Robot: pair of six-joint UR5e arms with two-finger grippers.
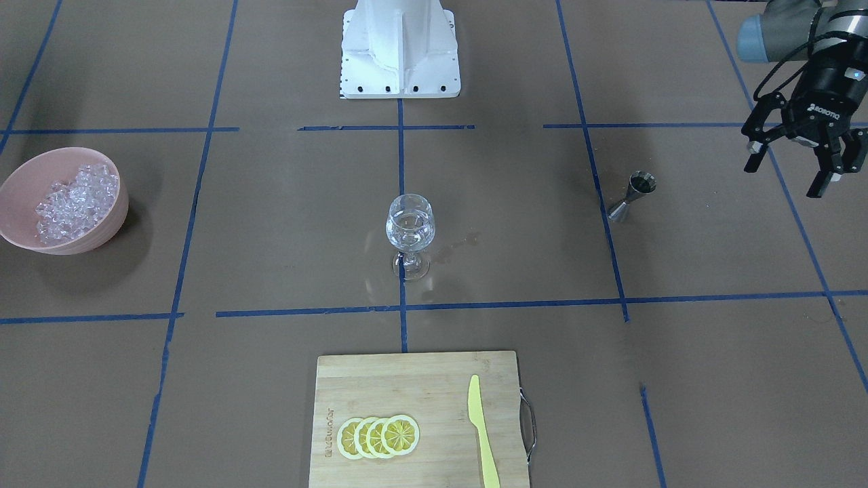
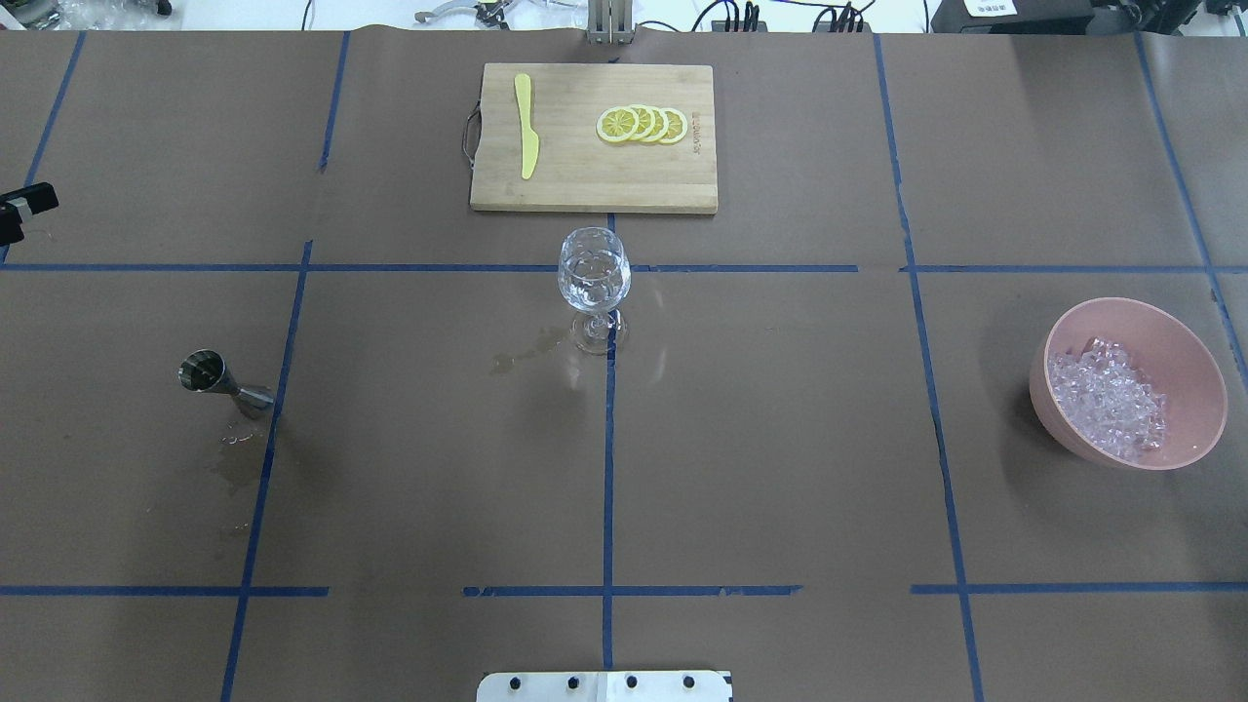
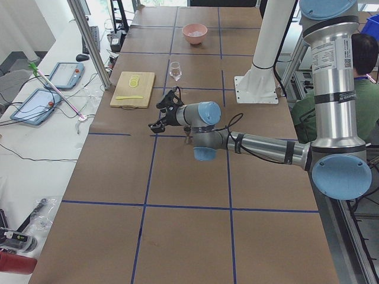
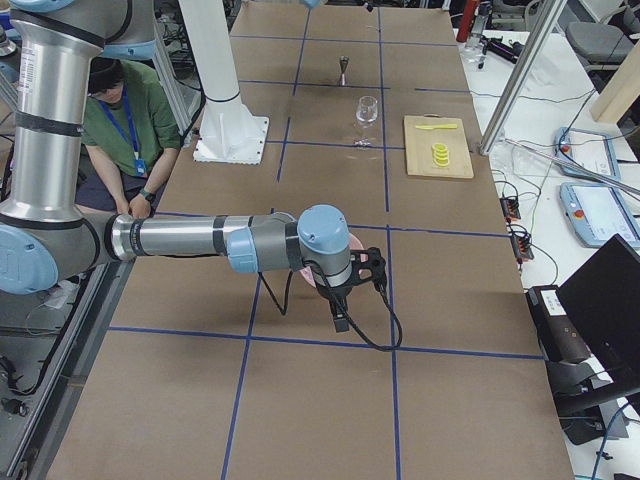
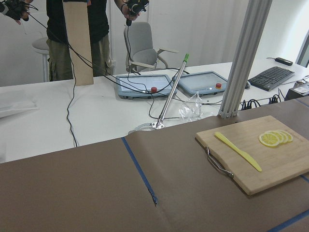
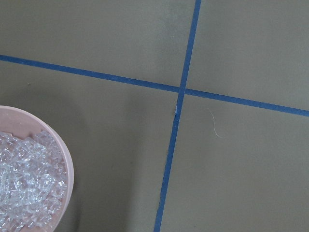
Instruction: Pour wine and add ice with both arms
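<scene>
I am reading white "ROBOTIQ" lettering on the black two-finger left gripper. I am noting engraved lettering on the rectangular bamboo cutting board and a printed label on the grey tubular left arm; both are illegible.

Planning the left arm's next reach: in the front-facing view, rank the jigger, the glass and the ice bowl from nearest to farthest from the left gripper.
From the left gripper, at the view's right edge:
1. Jigger, just left of it in the view.
2. Glass, table centre.
3. Ice bowl, view's far left edge.
</scene>
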